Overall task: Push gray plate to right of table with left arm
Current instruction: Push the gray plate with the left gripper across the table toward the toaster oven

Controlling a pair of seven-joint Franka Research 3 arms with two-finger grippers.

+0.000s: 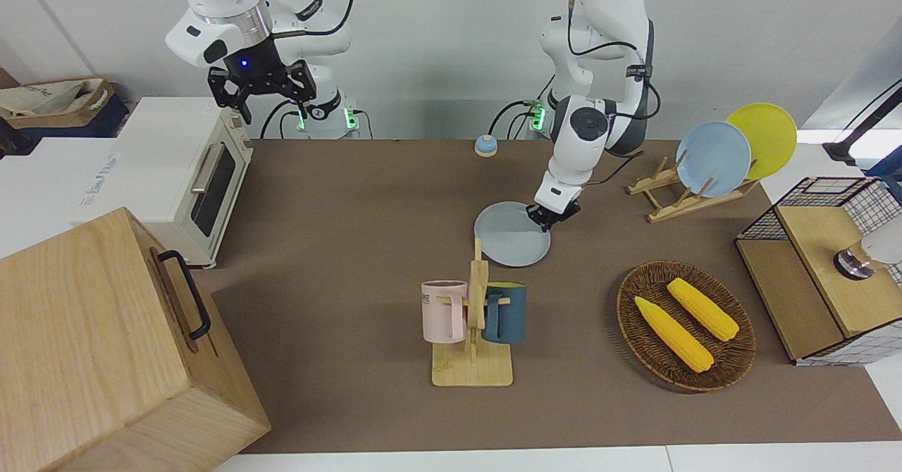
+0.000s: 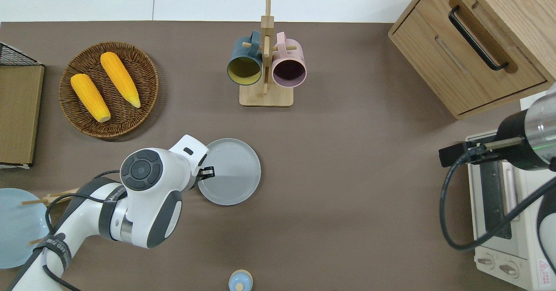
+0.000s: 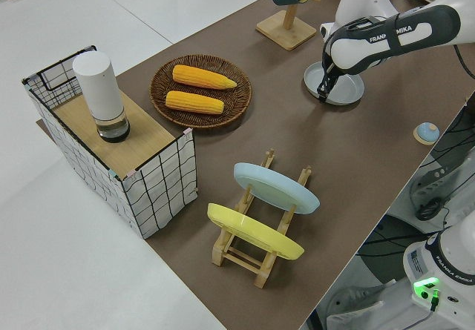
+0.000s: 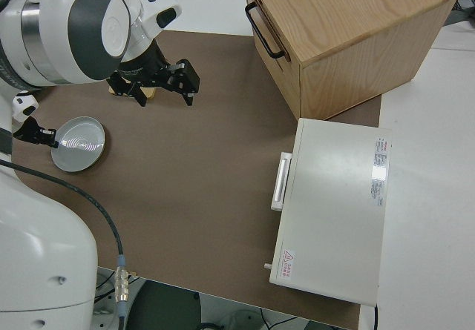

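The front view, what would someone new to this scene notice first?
Probably the left gripper, down at the edge of the gray plate mid-table, on its left-arm side. Next, two yellow corn cobs in a wicker basket, and the pink mug and blue mug on a wooden rack farther from the robots.

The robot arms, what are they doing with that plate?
The left gripper is down at the edge of the gray plate, on the side toward the left arm's end of the table, gripping its rim to move it across. The plate lies flat, nearer the robots than the mug rack. The right arm is parked.
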